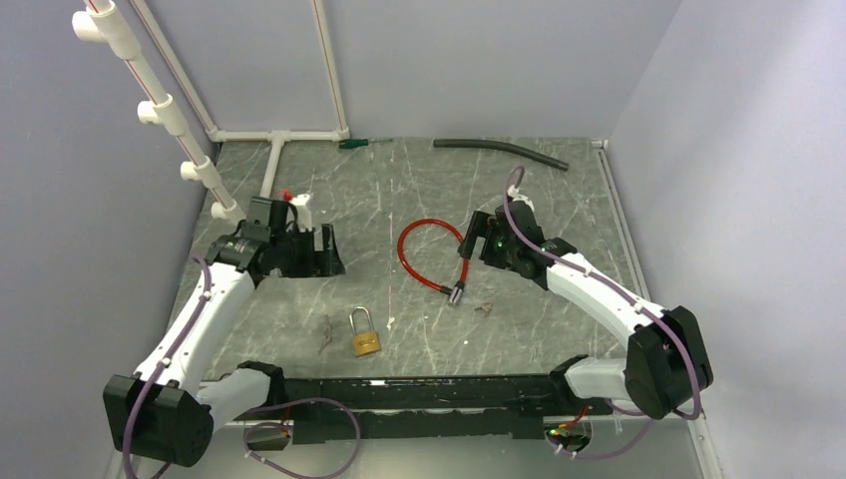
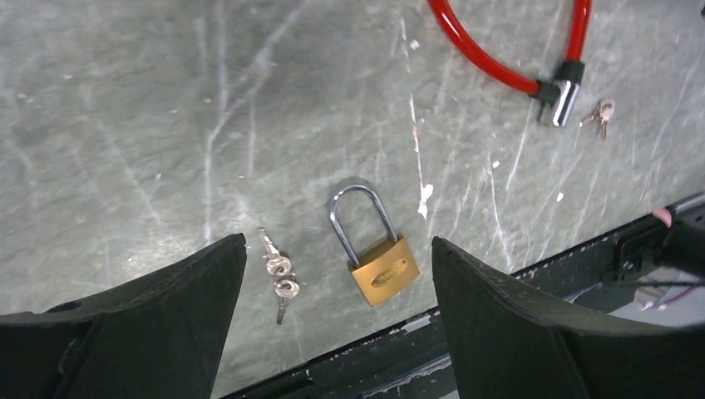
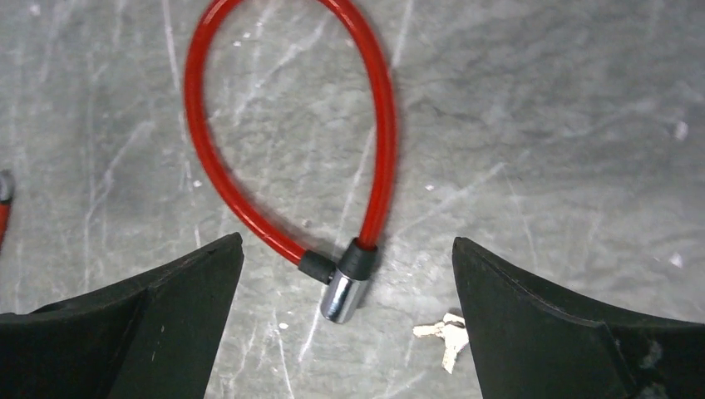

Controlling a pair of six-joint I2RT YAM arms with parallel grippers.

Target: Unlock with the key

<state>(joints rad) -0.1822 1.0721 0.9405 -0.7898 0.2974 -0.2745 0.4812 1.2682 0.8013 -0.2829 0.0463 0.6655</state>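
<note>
My left jaws stand wide open and hold nothing, hanging above the brass padlock (image 2: 381, 270), which lies flat on the counter (image 2: 125, 125) near the front edge, with its keys (image 2: 280, 278) just beside it. My right jaws are also fully open and empty, over the red cable lock (image 3: 342, 287); I see another small key bunch (image 3: 445, 332) near its metal end.

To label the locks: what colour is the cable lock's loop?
The loop is red, clearest in the right wrist view.
</note>
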